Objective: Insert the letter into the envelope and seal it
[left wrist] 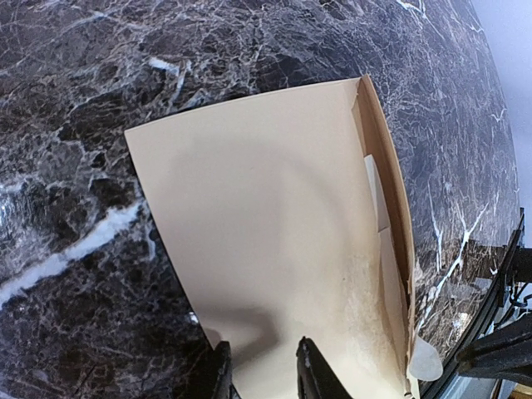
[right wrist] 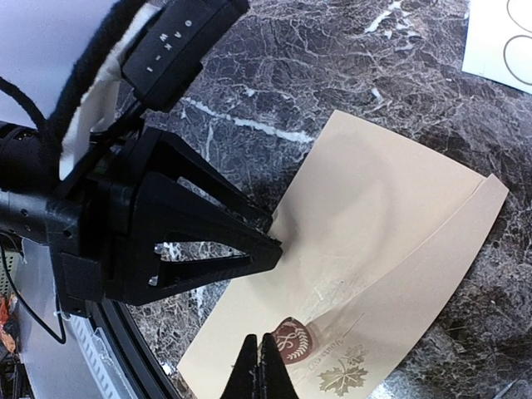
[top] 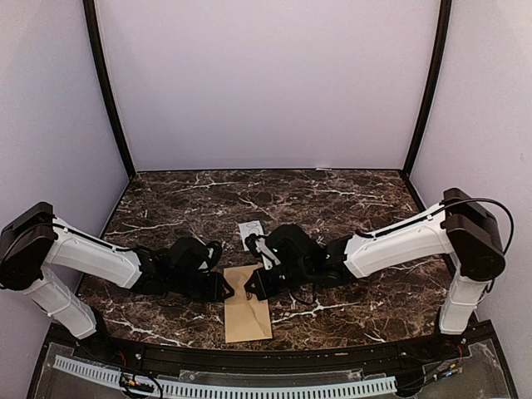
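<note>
L fingers [left wrist: 312, 376]: you're seeing them standing a little apart, tips sitting on the envelope [left wrist: 274, 224] at its edge. Can't tell if they're pinching any paper.
R fingers [right wrist: 249, 372]: pressing tight together w/ nothing between them, tips pointing at the envelope's printed end, just beside the red crest [right wrist: 293, 339].
Envelope: lying on the marble table [top: 349, 191], front-centre, between both arms, long side running front to back.
Mouth: one long edge is gaping a bit in the L wrist view, w/ white paper [left wrist: 378, 199] showing inside.
L gripper [top: 224, 287]: sitting at the envelope's left edge, near the far end.
R gripper [top: 249, 285]: sitting over the far end from the right, near the L one.
Sticker card [top: 252, 231]: white w/ circles, lying just behind the envelope, not touching it.
</note>
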You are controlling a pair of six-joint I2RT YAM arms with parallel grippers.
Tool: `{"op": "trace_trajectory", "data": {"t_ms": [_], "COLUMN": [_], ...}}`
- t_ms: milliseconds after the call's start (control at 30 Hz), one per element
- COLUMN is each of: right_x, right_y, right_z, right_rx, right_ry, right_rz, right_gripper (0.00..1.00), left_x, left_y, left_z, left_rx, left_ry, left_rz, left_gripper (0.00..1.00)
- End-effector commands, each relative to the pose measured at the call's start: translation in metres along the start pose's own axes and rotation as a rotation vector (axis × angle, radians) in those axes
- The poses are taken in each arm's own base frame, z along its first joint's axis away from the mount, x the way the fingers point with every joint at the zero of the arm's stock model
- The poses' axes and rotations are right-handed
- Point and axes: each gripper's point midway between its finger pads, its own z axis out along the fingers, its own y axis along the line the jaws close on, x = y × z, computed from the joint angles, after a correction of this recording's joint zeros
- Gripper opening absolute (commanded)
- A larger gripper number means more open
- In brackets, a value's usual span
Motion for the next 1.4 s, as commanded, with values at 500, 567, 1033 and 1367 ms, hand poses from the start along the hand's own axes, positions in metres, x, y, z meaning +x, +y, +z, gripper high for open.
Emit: {"op": "trace_trajectory", "data": {"t_ms": [500, 567, 1033, 1367], "right_x": [0.021, 0.021, 0.029, 0.038], "right_y": [-0.011, -0.012, -0.019, -0.027], "right_z": [0.021, 0.022, 0.035, 0.044], "right_rx": [0.018, 0.021, 0.03, 0.041], "right_ry": [0.054, 0.057, 0.079, 0.105], "right_rz": [0.037, 0.039, 0.041, 0.05], "right_gripper": [0.0, 0.0, 0.0, 0.0], "left_x": [0.028, 0.028, 0.028, 0.029], "left_y": [0.027, 0.027, 0.027, 0.027], "left_z": [0.006, 0.006, 0.006, 0.007], "left_rx": [-0.09, -0.091, -0.09, -0.087], "left_ry": [0.106, 0.107, 0.113, 0.113], "left_rz": [-0.005, -0.005, -0.003, -0.003], "left_gripper": [0.26, 0.26, 0.26, 0.26]}}
